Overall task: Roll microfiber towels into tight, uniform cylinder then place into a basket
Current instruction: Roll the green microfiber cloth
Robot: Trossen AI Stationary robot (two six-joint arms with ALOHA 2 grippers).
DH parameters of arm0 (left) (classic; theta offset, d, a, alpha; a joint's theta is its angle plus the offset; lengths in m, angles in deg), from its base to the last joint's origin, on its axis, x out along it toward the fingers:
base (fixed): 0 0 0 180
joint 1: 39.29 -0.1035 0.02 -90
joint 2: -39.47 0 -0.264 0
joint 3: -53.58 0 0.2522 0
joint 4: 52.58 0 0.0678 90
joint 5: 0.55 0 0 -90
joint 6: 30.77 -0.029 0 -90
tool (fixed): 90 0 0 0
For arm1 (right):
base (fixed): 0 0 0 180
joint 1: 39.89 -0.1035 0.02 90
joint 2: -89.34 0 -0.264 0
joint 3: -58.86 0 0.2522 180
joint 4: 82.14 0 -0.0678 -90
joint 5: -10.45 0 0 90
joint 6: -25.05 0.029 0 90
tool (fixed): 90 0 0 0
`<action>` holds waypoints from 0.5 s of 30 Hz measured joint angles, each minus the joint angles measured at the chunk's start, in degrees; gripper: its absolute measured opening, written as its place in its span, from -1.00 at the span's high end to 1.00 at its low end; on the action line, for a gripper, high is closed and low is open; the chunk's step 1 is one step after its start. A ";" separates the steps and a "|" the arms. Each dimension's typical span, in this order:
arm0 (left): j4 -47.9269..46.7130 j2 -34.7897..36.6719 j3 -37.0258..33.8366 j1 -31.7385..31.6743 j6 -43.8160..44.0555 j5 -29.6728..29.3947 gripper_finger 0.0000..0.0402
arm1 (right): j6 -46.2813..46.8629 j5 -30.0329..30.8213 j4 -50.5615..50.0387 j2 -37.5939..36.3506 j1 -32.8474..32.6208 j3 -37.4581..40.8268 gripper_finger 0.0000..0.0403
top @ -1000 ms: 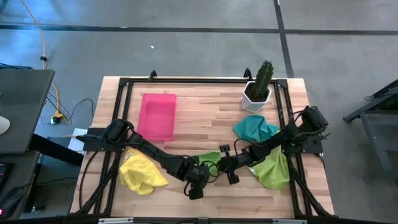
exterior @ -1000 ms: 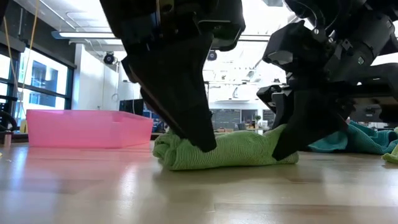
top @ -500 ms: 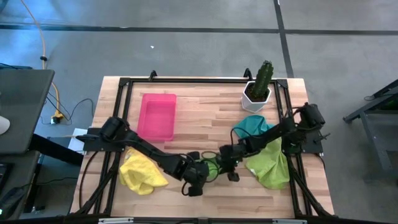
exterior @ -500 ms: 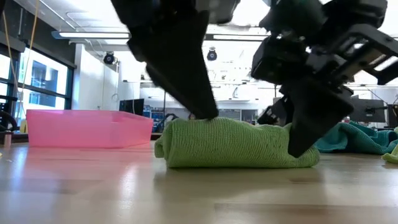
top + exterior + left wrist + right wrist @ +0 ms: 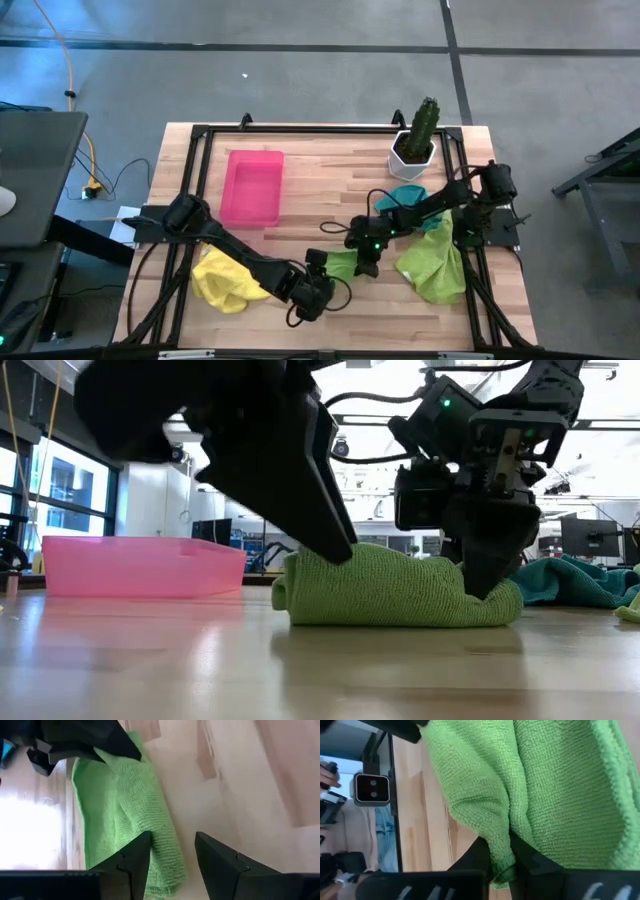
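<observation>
From above we see the wooden table (image 5: 330,180) with the pink basket (image 5: 252,186) toward its far left, the cactus pot (image 5: 413,147) at the far right, the yellow towel (image 5: 222,278) at the near left, the teal towel (image 5: 410,196) and the larger green towel (image 5: 432,266) on the right. The rolled green towel (image 5: 343,265) lies near the middle front, well apart from the basket. The left gripper (image 5: 318,278) sits at the roll's near-left end and the right gripper (image 5: 364,254) at its right end. From table height we find the roll (image 5: 395,588) resting on the wood, right of the basket (image 5: 140,566), with the left gripper (image 5: 335,545) raised over its upper left and the right gripper (image 5: 485,575) touching its right end; the teal towel (image 5: 570,582) lies behind. Past the left wrist we see its fingers (image 5: 131,862) parted, one over the edge of the roll (image 5: 125,815), holding nothing. Past the right wrist we see its fingers (image 5: 482,855) pinched tight on a fold of the roll (image 5: 545,785).
</observation>
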 joint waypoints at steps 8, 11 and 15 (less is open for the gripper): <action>-0.92 -1.07 -0.11 -1.80 2.38 -2.37 0.27 | 0.42 -0.79 -0.02 0.00 -0.12 0.00 0.92; -1.72 -1.07 -0.28 -3.08 5.50 -1.90 0.27 | -0.85 -0.75 0.01 -0.02 -0.61 0.00 0.91; -2.34 -1.57 -0.28 -5.13 10.18 3.21 0.27 | -4.50 -0.26 0.04 -0.07 -1.20 -0.02 0.86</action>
